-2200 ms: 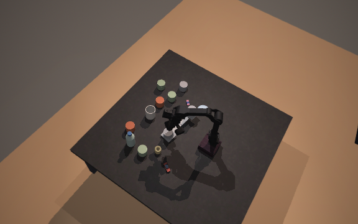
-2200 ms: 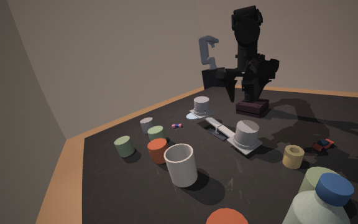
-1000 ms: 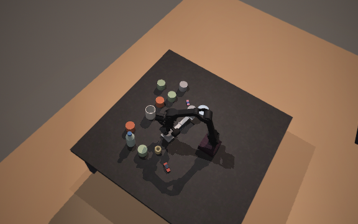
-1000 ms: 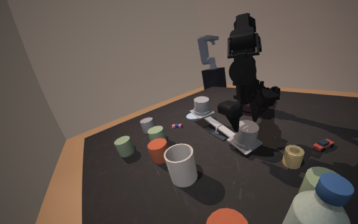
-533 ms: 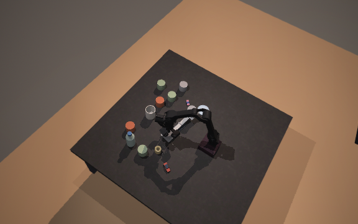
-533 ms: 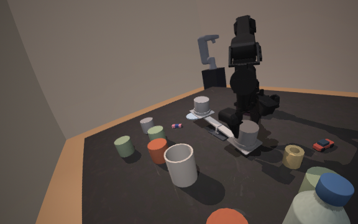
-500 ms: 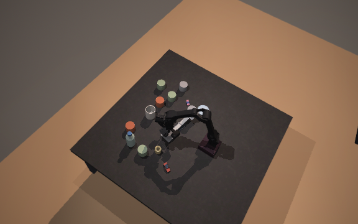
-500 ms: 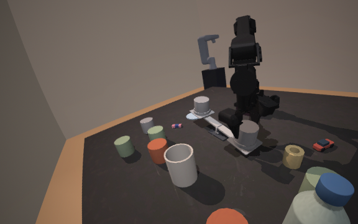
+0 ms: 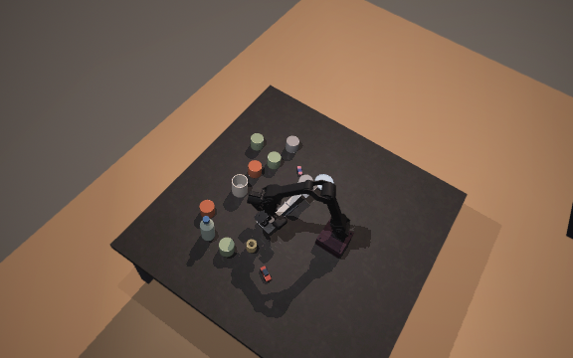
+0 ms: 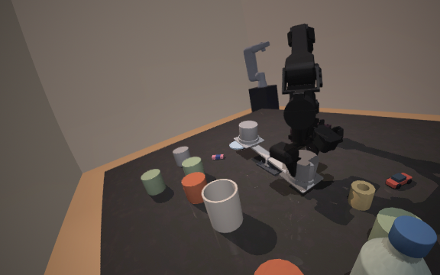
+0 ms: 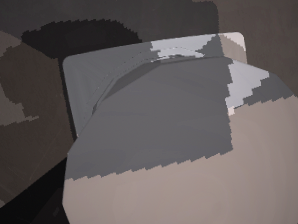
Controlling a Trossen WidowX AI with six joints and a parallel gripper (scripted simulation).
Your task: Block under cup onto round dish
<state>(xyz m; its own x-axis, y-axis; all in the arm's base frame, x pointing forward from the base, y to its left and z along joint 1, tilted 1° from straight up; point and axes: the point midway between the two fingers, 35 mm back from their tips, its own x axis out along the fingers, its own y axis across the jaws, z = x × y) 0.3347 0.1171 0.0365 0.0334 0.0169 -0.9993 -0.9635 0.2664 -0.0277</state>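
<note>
The balance [image 9: 288, 204] [image 10: 260, 151] [image 11: 82, 75] tilts down toward the end under my gripper. A grey cup [image 10: 307, 168] [image 11: 175, 185] stands upside down on that low end. My gripper [image 10: 304, 169] is lowered over this cup, with its fingers around it and still fairly wide. It counts as open; contact with the cup cannot be made out. The other grey cup [image 9: 305, 178] [image 10: 248, 131] stands on the raised end. The pale blue round dish [image 9: 324, 179] [image 10: 235, 145] lies near that raised end. No block shows in any view.
A white mug [image 9: 239, 185] [image 10: 224, 208], red, green and grey cylinders, and a bottle [image 9: 207, 230] [image 10: 393, 256] stand on the outer side. A yellow ring [image 9: 251, 246] [image 10: 361, 195] and a red toy car [image 9: 266, 273] [image 10: 399, 179] are near the low end.
</note>
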